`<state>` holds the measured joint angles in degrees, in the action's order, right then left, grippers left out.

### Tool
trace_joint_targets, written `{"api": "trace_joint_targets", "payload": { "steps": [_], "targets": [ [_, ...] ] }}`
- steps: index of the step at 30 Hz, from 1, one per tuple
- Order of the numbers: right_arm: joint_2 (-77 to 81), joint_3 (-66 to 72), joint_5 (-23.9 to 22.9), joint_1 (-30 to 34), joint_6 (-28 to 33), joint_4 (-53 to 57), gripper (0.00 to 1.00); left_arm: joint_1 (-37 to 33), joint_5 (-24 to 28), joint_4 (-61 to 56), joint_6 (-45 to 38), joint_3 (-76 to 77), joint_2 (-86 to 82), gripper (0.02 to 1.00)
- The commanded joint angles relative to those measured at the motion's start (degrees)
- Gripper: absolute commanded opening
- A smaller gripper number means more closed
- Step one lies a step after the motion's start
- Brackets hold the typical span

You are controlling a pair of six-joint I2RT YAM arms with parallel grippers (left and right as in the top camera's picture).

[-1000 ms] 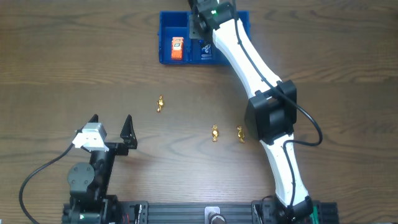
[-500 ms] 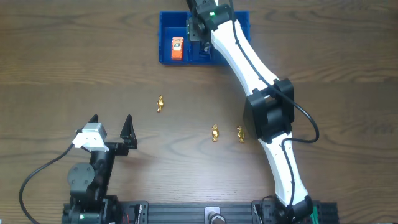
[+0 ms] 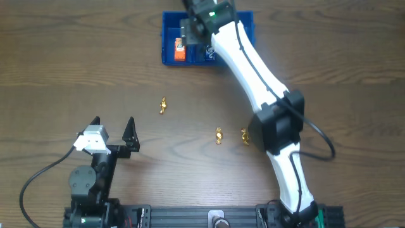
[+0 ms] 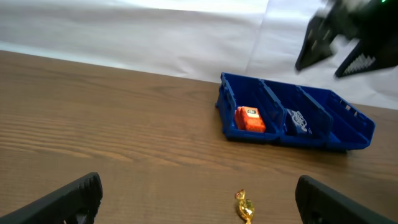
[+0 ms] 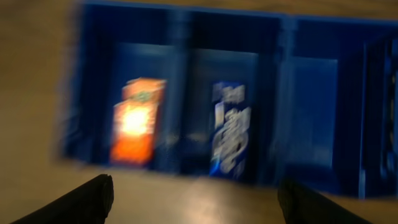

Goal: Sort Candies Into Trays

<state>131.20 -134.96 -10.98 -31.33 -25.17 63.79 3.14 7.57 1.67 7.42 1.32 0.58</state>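
From above, we see the right gripper [image 3: 190, 28] has slid left over the blue tray [image 3: 166, 38], toward the orange candy [image 3: 180, 49]. Three gold candies [image 3: 219, 135] lie well apart from the tray, and the left gripper [image 3: 112, 123] stands spread wide. From the left wrist, the right jaws gape above the tray. From the right wrist, the blue candy [image 5: 229, 137] lies one compartment from the orange; its print seems unreadable.

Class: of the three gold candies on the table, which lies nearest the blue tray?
The lone gold candy on the left; the middle candy and right candy sit close together, farther from the blue tray.
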Motion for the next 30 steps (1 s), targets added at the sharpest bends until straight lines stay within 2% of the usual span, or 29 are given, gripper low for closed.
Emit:
{"api": "trace_joint_targets", "payload": {
  "steps": [1,7,14,23,27,30],
  "targets": [
    [-3.96,-1.03,0.11,-8.09,-5.33,6.43,0.866,-0.22,1.05,2.03,-0.61,-1.05,-0.37,0.998],
    [0.55,3.61,0.17,-13.51,-12.59,5.95,0.833,-0.22,1.05,2.03,-0.61,-1.05,-0.37,0.998],
    [9.42,3.89,5.38,-15.61,-16.94,5.70,0.796,-0.22,1.05,2.03,-0.61,-1.05,-0.37,0.998],
    [13.81,4.13,9.27,-16.06,-18.34,6.01,0.776,-0.22,1.05,2.03,-0.61,-1.05,-0.37,0.996],
    [13.81,4.13,9.64,-16.57,-18.43,6.03,0.700,-0.22,1.05,2.03,-0.61,-1.05,-0.37,0.998],
    [13.86,4.57,9.62,-16.59,-19.69,6.32,0.698,-0.22,1.05,2.03,-0.61,-1.05,-0.37,0.998]
  ]
}}
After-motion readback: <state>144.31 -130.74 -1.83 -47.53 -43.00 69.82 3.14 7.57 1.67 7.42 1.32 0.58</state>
